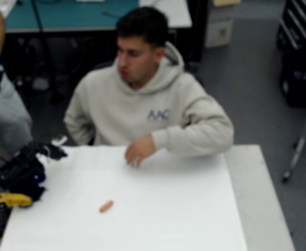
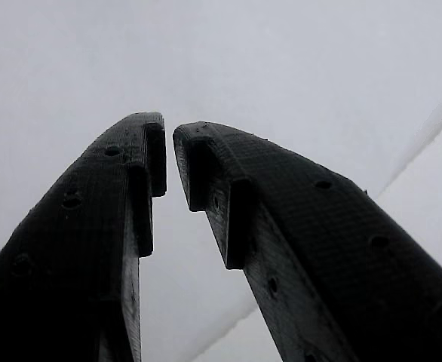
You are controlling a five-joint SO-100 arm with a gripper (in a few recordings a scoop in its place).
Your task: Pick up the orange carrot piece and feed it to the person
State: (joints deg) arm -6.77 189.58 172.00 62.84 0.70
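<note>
**Carrot (image 1: 106,206) not picked up yet, nothing started**

Carrot lying bare on the white table (image 1: 195,209), a bit below and left of centre in the overhead view, roughly 7 o'clock from the table's middle. Tilted slightly, one end higher toward 2 o'clock. Nothing touching it.

Arm (image 1: 22,175) parked at the table's left edge, about 9 o'clock, well apart from the carrot. Carrot sits off toward 4 o'clock from the arm.

Gripper (image 2: 169,154) seen close up in the wrist view: tips nearly together with a thin gap between them, wider further back, nothing held. Just plain white surface behind the fingers (image 2: 78,226).

Person (image 1: 148,104) seated at 12 o'clock behind the table, head turned toward the picture's left, one hand (image 1: 139,150) resting on the table edge.

So, as far as can be judged: zero steps done. Still left: reach over, open up, grab the carrot, lift, carry up toward 12 o'clock to the mouth. Small round piece, could roll on a sloppy pinch.
</note>
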